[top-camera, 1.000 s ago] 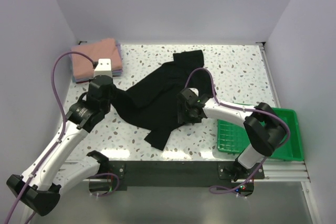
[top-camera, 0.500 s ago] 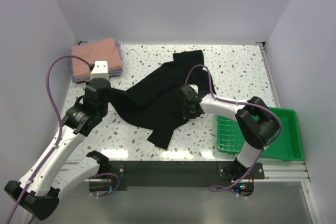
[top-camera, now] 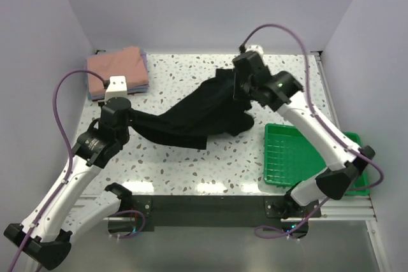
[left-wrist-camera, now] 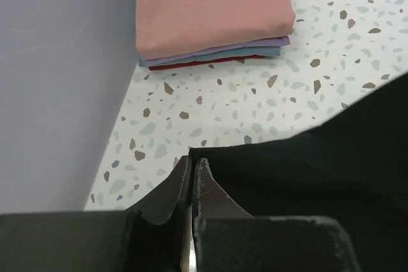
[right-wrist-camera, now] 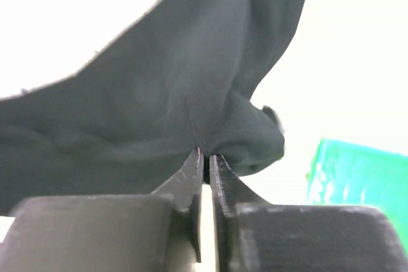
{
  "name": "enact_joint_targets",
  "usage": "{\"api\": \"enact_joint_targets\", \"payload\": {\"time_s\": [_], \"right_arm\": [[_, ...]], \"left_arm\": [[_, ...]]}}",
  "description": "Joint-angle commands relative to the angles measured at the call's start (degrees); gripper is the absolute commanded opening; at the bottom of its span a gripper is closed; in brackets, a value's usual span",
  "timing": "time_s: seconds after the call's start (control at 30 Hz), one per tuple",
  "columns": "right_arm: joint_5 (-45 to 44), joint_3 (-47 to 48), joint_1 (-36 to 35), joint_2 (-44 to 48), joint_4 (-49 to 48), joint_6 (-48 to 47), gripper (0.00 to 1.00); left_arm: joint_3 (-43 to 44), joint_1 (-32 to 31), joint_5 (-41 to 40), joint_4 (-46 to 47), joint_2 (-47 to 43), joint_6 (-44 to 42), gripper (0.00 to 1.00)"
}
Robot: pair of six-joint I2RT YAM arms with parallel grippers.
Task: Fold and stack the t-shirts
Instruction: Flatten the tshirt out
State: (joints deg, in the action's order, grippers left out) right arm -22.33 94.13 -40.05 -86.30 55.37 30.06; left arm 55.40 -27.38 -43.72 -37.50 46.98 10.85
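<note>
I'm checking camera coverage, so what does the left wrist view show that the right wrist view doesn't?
Only the left wrist view shows the folded stack, salmon-pink shirt on top, and the speckled table. Only the right wrist view shows the green tray. Both show the black t-shirt pinched in that arm's own shut gripper: left gripper, right gripper.
</note>
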Motion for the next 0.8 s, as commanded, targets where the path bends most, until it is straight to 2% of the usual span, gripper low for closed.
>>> {"api": "enact_joint_targets", "payload": {"time_s": [0.0,0.03,0.07,0.1,0.17,0.23,0.27,0.47,0.63,0.77], "right_arm": [[-3.0,11.7,0.2,0.6,8.7,-3.9,0.09],[-1.1,12.9,0.2,-1.2,8.2,-4.2,0.17],[1.0,13.4,0.2,-2.2,6.3,-4.4,0.32],[5.8,12.8,0.2,-2.9,5.4,-4.3,0.38],[9.1,9.8,0.2,-4.0,3.2,-2.2,0.46],[11.2,5.0,0.2,-2.9,0.3,-0.2,0.48],[11.3,-0.6,0.2,-1.2,-1.8,0.6,0.49],[9.9,-19.5,0.5,2.2,-6.0,3.5,0.5],[12.5,-29.8,2.7,3.3,-10.6,5.4,0.47],[14.9,-35.9,3.4,4.6,-12.2,6.0,0.41]], "left_arm": [[0.3,0.7,-5.1,0.0,-1.0,-2.1,0.0],[0.1,0.7,-5.1,0.0,-1.2,-2.1,0.0],[-0.1,0.8,-5.2,0.3,-1.3,-2.2,0.0],[-0.6,0.8,-5.3,0.6,-1.3,-2.3,0.0],[-0.9,1.0,-5.3,1.0,-1.1,-2.9,0.0],[-1.6,1.1,-5.7,1.6,-0.6,-4.2,0.0],[-1.8,1.3,-5.8,2.6,-0.3,-4.9,0.0],[-3.2,2.8,-5.0,8.8,1.9,-9.9,0.0],[-1.8,5.7,-0.8,12.0,6.3,-10.5,0.0],[-0.1,7.8,3.0,11.7,9.4,-10.1,0.0]]}}
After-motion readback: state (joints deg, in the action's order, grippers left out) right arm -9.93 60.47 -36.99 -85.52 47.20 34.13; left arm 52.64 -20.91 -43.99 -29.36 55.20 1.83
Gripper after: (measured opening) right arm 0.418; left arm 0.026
